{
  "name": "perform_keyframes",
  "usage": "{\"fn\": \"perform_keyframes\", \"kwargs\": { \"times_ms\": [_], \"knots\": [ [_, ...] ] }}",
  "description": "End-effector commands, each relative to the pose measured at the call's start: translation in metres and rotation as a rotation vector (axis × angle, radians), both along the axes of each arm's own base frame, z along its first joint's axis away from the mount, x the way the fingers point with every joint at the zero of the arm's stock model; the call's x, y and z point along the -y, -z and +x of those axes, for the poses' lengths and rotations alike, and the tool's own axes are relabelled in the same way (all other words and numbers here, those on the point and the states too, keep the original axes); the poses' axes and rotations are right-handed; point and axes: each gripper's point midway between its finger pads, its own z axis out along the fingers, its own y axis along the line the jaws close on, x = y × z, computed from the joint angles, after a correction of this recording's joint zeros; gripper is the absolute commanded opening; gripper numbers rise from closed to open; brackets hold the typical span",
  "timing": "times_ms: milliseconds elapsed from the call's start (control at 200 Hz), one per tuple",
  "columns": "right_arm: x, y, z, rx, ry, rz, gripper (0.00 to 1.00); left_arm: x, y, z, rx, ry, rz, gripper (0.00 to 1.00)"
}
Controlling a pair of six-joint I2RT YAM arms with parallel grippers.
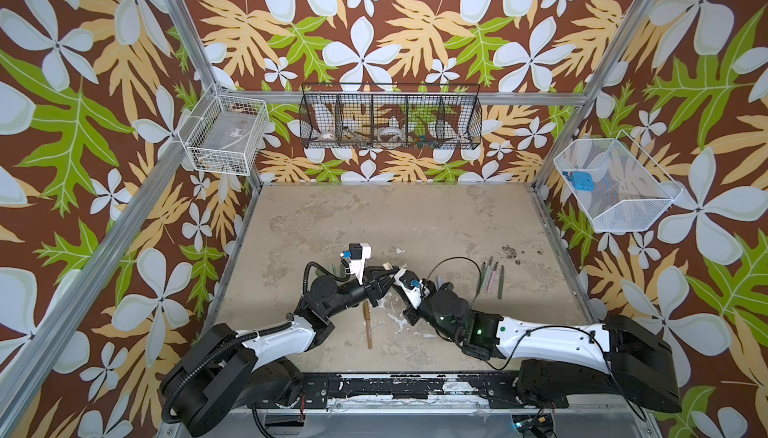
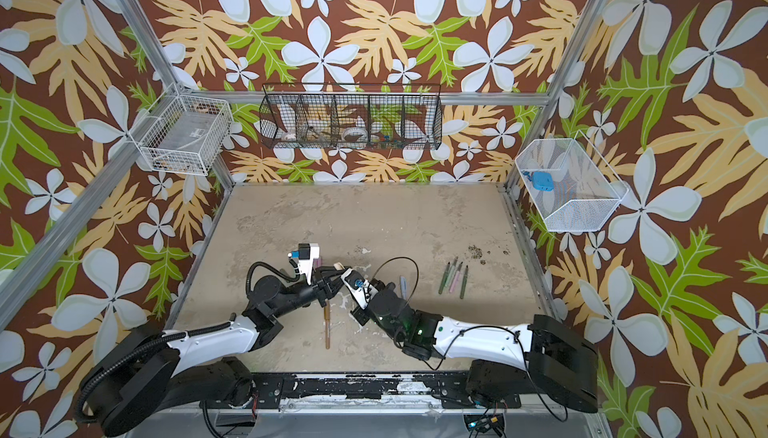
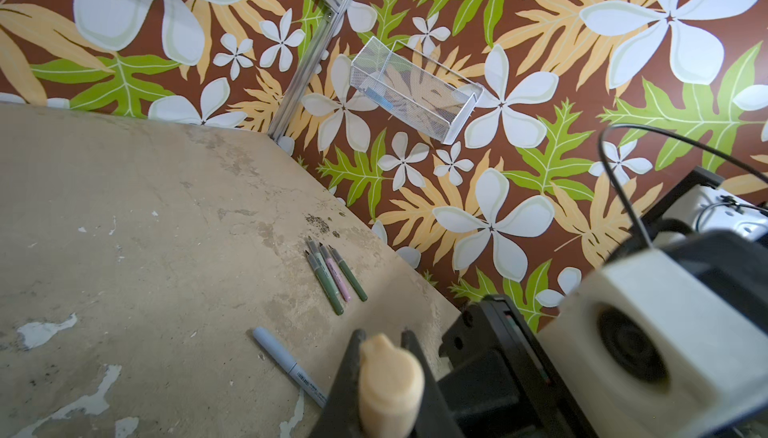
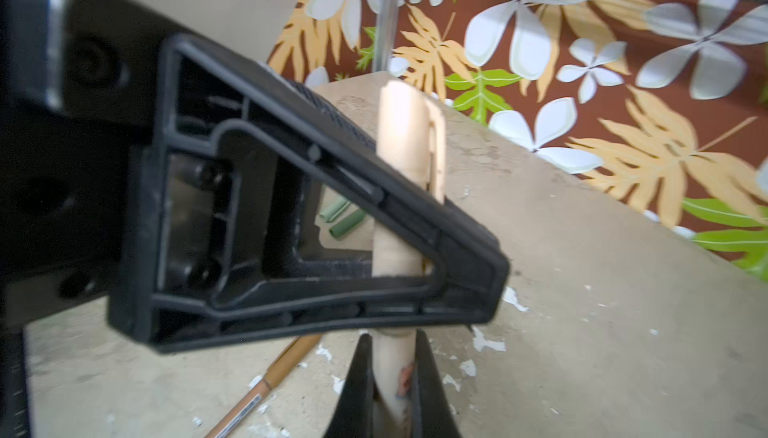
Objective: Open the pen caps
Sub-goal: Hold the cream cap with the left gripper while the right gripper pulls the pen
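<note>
The beige cap is held aloft over mid-counter, apparently still seated. Left tool is clamped on it; right tool is clamped on the pen body. Four pens lie uncapped; blue pen and brown pen remain capped.
</note>
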Motion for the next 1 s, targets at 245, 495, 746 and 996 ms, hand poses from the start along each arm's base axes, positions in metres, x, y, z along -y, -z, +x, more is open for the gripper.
{"fn": "perform_keyframes", "kwargs": {
  "times_ms": [245,495,746,996],
  "knots": [
    [-0.012,0.012,-0.013,-0.141,-0.228,0.039,0.00,-0.016,-0.009,0.016,0.015,-0.128,-0.030,0.00],
    [-0.023,0.027,-0.042,-0.372,-0.567,0.093,0.00,-0.018,-0.013,0.012,0.032,-0.107,-0.048,0.00],
    [-0.015,0.038,-0.021,-0.351,-0.434,0.063,0.00,-0.029,-0.015,0.017,0.025,-0.139,-0.065,0.00],
    [-0.005,0.039,0.000,-0.122,-0.113,-0.119,0.00,-0.039,-0.008,0.029,-0.028,-0.199,-0.073,0.00]
  ]
}}
